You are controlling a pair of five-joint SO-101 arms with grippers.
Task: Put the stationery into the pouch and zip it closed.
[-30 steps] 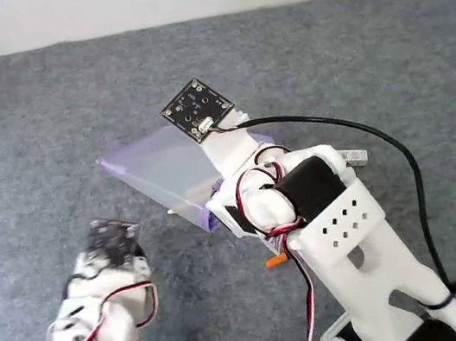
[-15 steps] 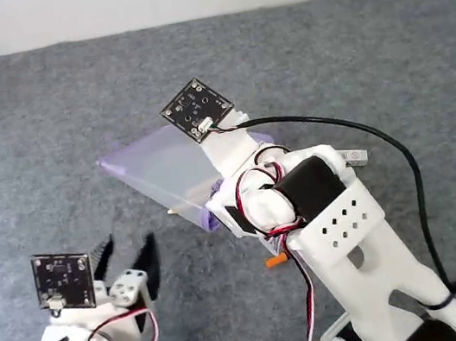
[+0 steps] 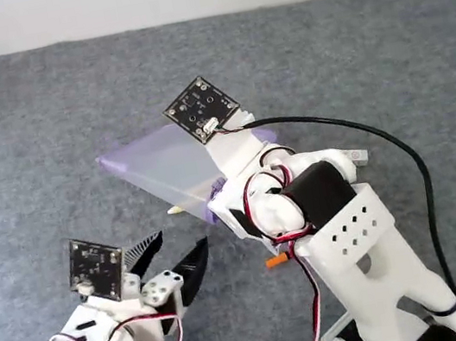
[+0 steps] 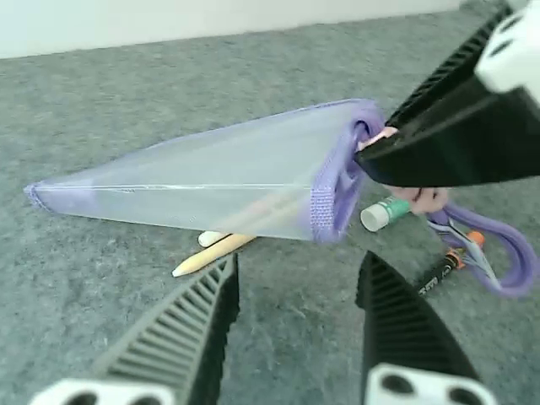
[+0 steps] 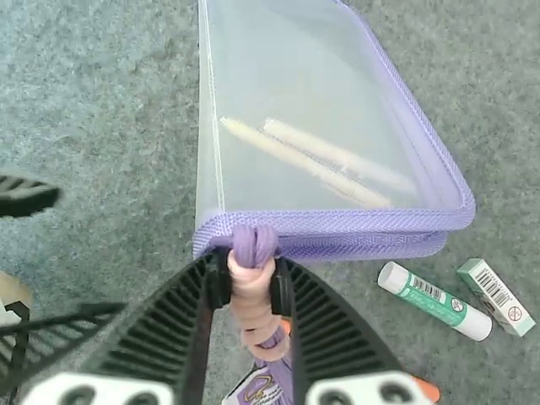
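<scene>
Your left gripper (image 3: 179,242) hangs nearest you over the grey carpet (image 3: 366,51), jaws spread wide and holding nothing, just short of the pouch (image 4: 211,177). Past its tips a pencil (image 4: 211,253) lies on the carpet, its far end under the pouch. Your right gripper (image 5: 249,278) is pinched tight on the purple loop (image 5: 251,245) at the pouch's near end. Two pale sticks (image 5: 312,160) show through the clear wall, possibly underneath rather than inside. A glue stick (image 5: 430,299) lies beside the pouch
</scene>
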